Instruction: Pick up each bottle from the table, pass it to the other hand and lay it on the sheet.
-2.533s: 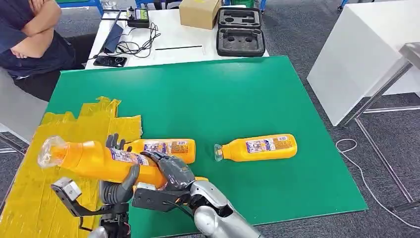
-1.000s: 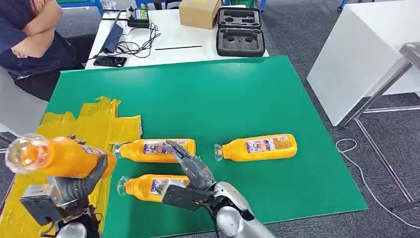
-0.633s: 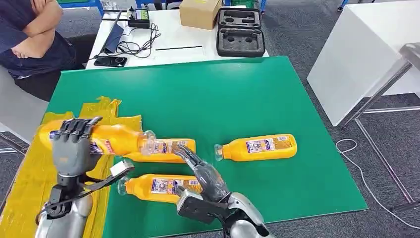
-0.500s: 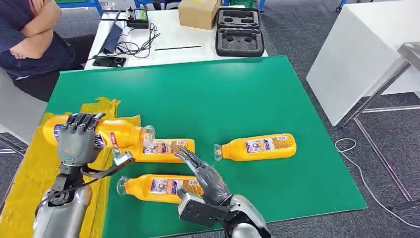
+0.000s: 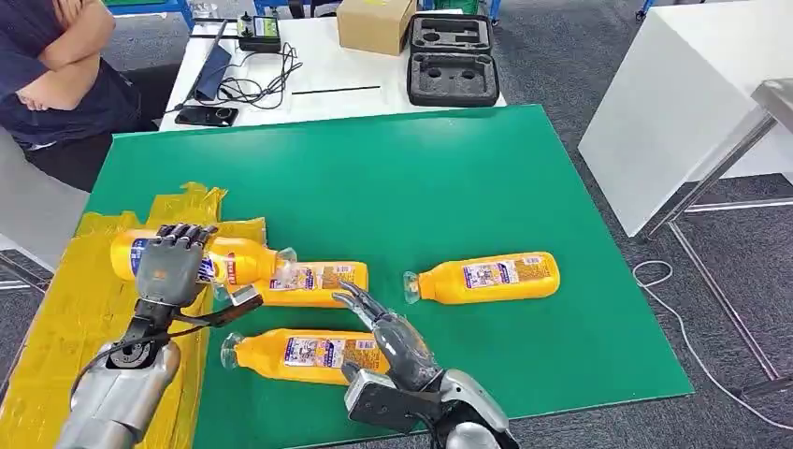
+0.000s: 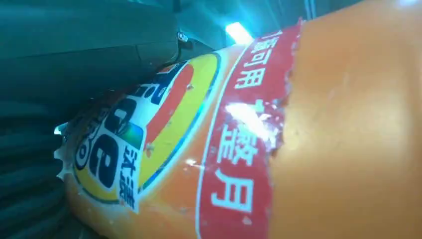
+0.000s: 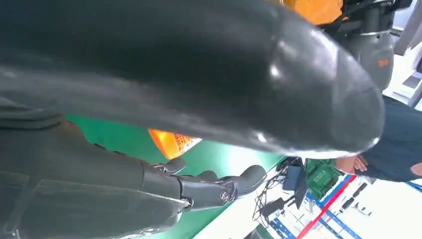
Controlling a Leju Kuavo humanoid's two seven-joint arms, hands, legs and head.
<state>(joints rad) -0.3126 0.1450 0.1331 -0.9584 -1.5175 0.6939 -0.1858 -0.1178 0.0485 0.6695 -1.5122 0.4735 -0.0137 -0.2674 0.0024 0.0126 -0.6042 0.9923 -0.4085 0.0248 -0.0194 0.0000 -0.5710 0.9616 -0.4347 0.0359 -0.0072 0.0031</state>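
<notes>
**Bottle carried over the sheet**

The left hand (image 5: 171, 265), fingers clamped on the held bottle (image 5: 234, 260), has swung it down from a raised pose until it lies level over the yellow sheet (image 5: 56, 318); release looks close. The right hand (image 5: 393, 339), now withdrawn with fingers apart, hovers above the near bottle (image 5: 290, 354). 3 bottles wait on the green desk (image 5: 449, 178). The label shows Chinese characters, including "月".

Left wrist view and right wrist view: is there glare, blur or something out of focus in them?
Left wrist view: the held bottle is very close, its label readable but soft, with white glare spots on the red band. Right wrist view: a dark, out-of-focus part of the right hand covers most of the picture, with soft highlights; the green table behind looks sharper.
</notes>
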